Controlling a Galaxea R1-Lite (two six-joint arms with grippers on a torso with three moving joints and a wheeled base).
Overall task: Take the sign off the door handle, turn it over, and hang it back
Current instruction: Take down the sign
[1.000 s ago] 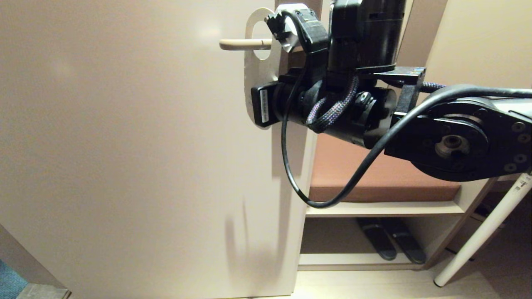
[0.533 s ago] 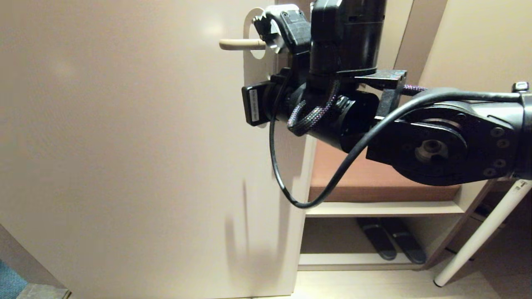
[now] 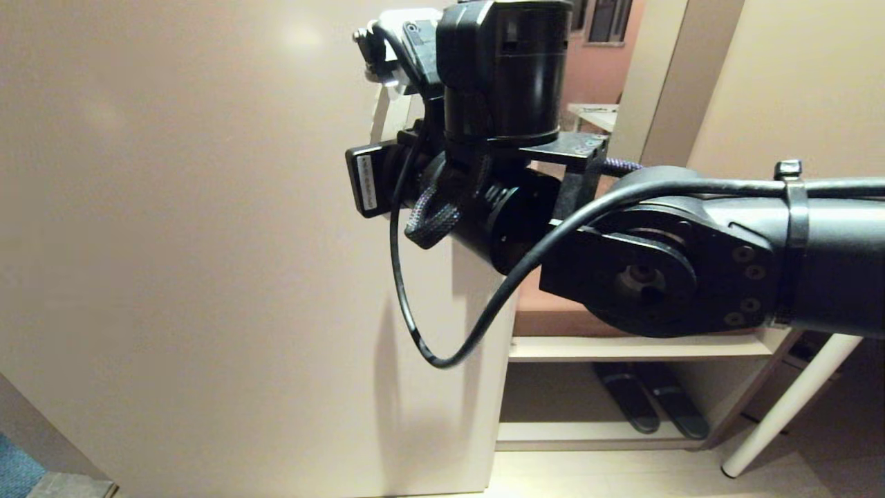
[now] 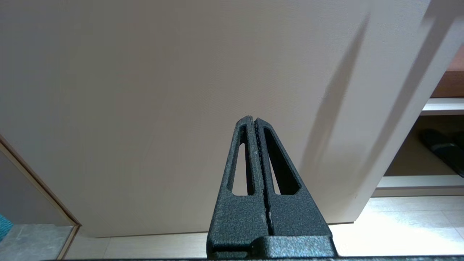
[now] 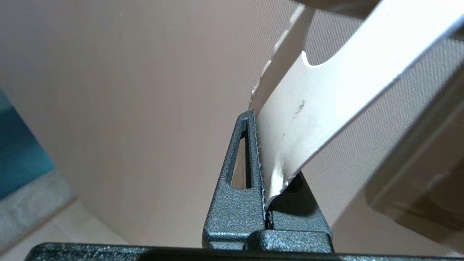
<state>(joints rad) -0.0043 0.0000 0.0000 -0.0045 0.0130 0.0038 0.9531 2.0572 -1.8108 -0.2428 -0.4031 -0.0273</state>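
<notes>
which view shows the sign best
The right wrist view: the sign takes up the upper right of the frame, its pale face and part of its cut-out edge plain, pinched between the right gripper fingers. The head view shows only a pale sliver behind the right arm. The left wrist view shows none of it.

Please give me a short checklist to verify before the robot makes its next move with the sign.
1. Right gripper shut on the sign: ok, the card sits between the fingers.
2. Sign off the door handle: cannot tell, the arm hides that area in the head view.
3. White side facing out: cannot tell, no text visible.
4. Left gripper shut, holding nothing, apart from the door: ok.
5. Handle position known for rehanging: not ok, only part of it shows, at the top edge of the right wrist view.
</notes>
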